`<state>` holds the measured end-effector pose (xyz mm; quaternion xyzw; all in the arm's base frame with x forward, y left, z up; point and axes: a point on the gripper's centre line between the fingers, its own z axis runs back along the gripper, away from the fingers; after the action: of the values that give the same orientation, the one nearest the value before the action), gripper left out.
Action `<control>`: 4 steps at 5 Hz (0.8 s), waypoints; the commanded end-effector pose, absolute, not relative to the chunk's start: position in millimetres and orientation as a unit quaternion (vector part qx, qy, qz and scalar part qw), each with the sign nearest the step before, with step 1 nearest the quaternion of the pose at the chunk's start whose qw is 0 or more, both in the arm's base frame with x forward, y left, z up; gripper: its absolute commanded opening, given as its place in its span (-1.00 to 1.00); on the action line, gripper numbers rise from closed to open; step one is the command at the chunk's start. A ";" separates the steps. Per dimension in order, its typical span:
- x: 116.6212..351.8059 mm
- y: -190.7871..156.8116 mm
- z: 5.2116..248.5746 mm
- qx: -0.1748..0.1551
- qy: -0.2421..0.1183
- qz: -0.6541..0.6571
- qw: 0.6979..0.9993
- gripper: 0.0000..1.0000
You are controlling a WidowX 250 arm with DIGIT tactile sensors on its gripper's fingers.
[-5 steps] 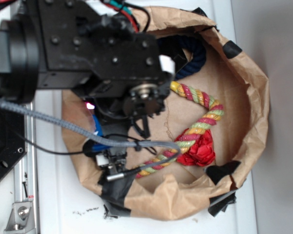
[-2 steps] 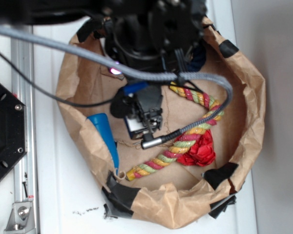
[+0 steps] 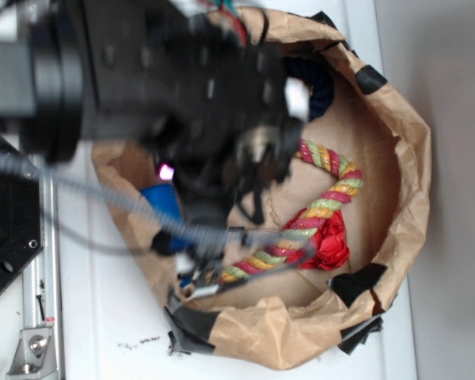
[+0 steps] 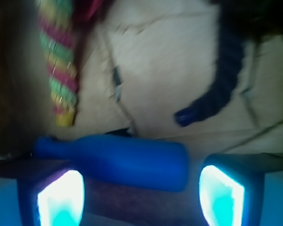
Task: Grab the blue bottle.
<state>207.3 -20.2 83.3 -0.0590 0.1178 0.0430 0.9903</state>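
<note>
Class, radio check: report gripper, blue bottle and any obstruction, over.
Gripper open, fingers either side of the blue bottle. Bottle lying flat, not gripped. Dark navy rope and multicoloured rope clear of it.

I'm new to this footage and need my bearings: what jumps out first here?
The black robot arm fills the upper left of the exterior view, hanging over a brown paper bag. Inside lie a multicoloured rope and a red crumpled thing. In the wrist view, the blue bottle lies on its side between the open claw's glowing pads.
</note>
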 end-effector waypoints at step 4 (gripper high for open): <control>230.5 -2.3 79.5 -0.114 0.125 0.020 0.985 1.00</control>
<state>227.0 -9.7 70.2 -0.1144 0.1540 0.0145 0.9813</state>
